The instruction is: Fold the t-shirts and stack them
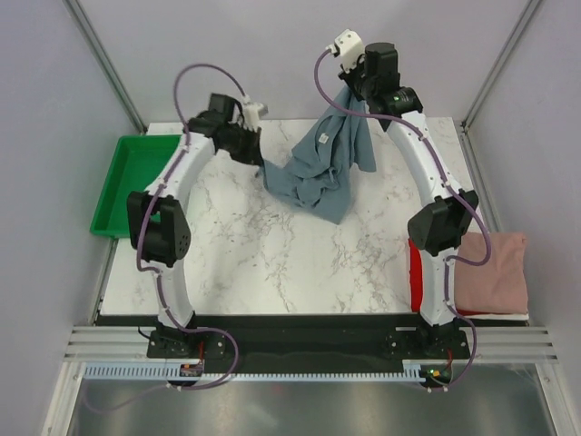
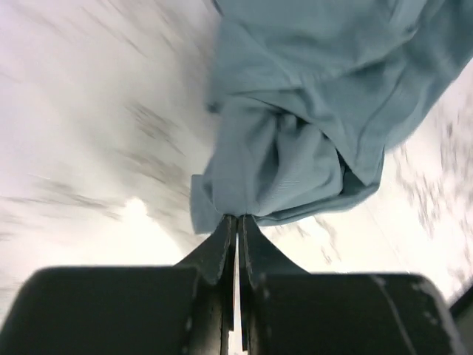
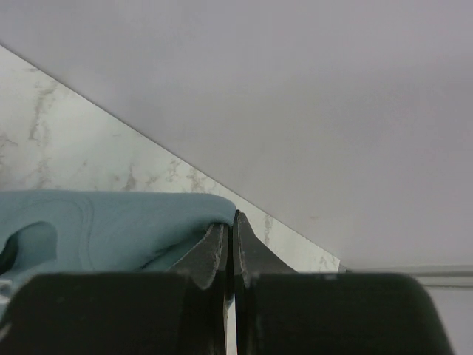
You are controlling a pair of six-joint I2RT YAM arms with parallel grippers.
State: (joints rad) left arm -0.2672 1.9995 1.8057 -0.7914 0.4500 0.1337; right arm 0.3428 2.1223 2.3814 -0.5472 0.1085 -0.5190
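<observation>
gripping the blue-grey t-shirt point(image 1: 318, 168), left gripper point(image 2: 236, 219) and right gripper point(image 3: 233, 219) both clamp thin edges. bunched at upper centre, it may slip.

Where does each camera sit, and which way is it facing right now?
Top external: above and behind the arm bases, looking down on the white marble table; both arms show, holding the slate blue-grey cloth t-shirt.
Left wrist: on the left arm, looking down past the left gripper, shut on a shirt fold.
Right wrist: on the right arm, looking past the right gripper, shut on the shirt's edge, toward the grey wall.
All three show that shirt.
</observation>
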